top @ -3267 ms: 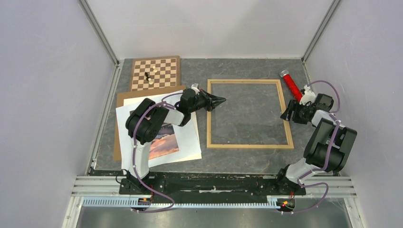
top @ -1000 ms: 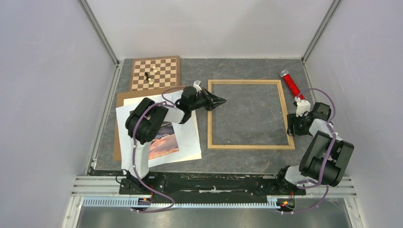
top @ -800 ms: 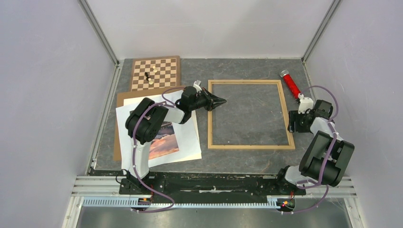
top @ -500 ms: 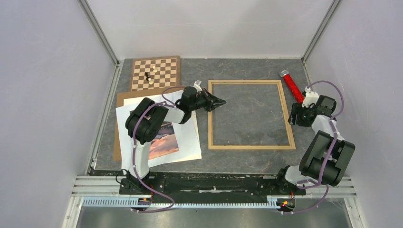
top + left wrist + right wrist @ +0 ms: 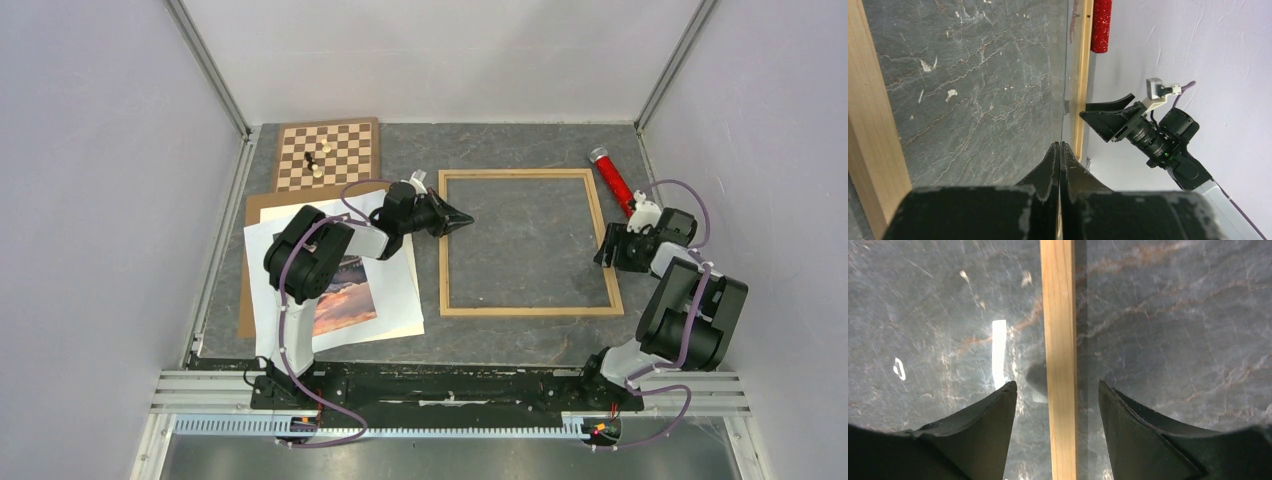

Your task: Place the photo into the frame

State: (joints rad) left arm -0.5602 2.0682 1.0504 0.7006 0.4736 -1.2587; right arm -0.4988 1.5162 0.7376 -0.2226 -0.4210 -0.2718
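Observation:
The light wood frame [image 5: 527, 311] lies flat right of the table's middle. My left gripper [image 5: 467, 217] is shut, its tips just inside the frame's left rail [image 5: 873, 125]. In the left wrist view a thin straight line runs from the shut tips [image 5: 1059, 145] toward the far rail [image 5: 1084, 75]; I cannot tell what it is. My right gripper [image 5: 603, 250] stands open over the right rail [image 5: 1059, 315], one finger on each side, not touching it [image 5: 1056, 384]. The photo [image 5: 350, 300], a sunset print, lies at the left on white sheets, partly hidden by my left arm.
The white sheets [image 5: 400, 300] rest on a brown backing board [image 5: 250, 215] at the left. A chessboard [image 5: 345, 150] with a few pieces sits at the back left. A red tube [image 5: 613, 180] lies behind the right gripper, near the right wall.
My right gripper slid toward me along the right rail, then back, and stays open. The frame shifted slightly to the right. The left gripper stayed shut in place.

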